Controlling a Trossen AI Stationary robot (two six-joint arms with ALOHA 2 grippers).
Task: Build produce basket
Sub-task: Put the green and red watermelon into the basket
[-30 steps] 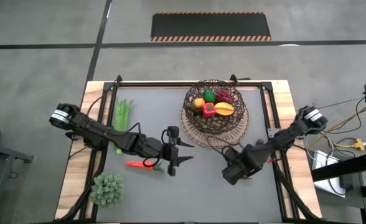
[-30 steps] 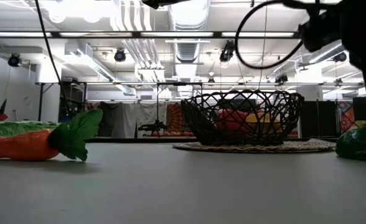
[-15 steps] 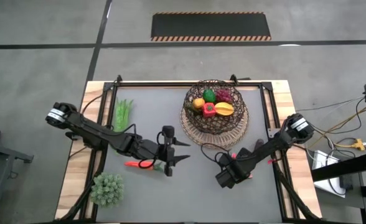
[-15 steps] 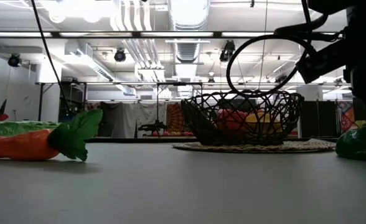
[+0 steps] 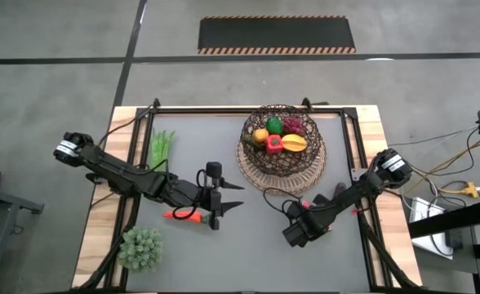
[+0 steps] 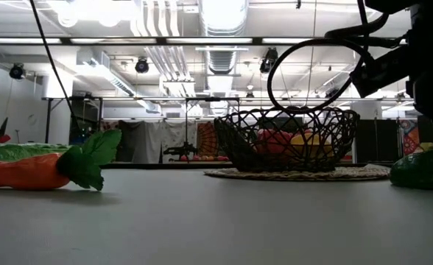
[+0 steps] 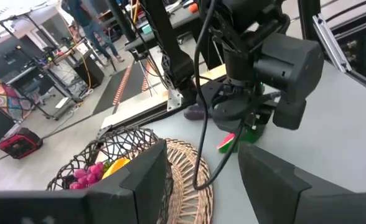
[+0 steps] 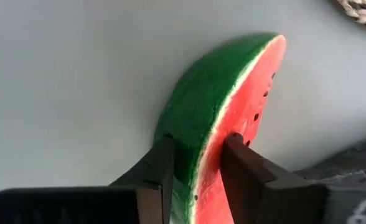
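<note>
The watermelon slice (image 8: 226, 118) lies on the grey table in front of the basket, and my right gripper (image 8: 198, 168) is shut on it, pointing down (image 5: 295, 231). The dark wicker basket (image 5: 281, 139) stands on its tan woven base at the far middle and holds several pieces of produce. Left of the basket my left gripper (image 5: 233, 198) hovers open above the table, holding nothing. An orange carrot (image 5: 179, 216) lies under the left arm, and green beans (image 5: 162, 149) lie at the far left. In the low view the carrot (image 6: 25, 171) and the slice's rind (image 6: 423, 171) rest on the table. My right gripper pinches the watermelon slice between its two fingers near one end. One finger is on the green rind (image 8: 182, 152), the other on the red flesh face (image 8: 217, 152). The fingers come from above, pointing down, across the slice's thickness. The slice rests on the table.
A pale green leafy clump (image 5: 140, 247) sits at the near left corner. The table's wooden rim (image 5: 117, 163) and black frame bars run along the edges. Open grey surface lies between the two grippers and along the near edge.
My right gripper has gone down, onto the watermelon slice, and then stayed still. My left gripper has drawn back toward the table's left edge and risen a little, still open.
</note>
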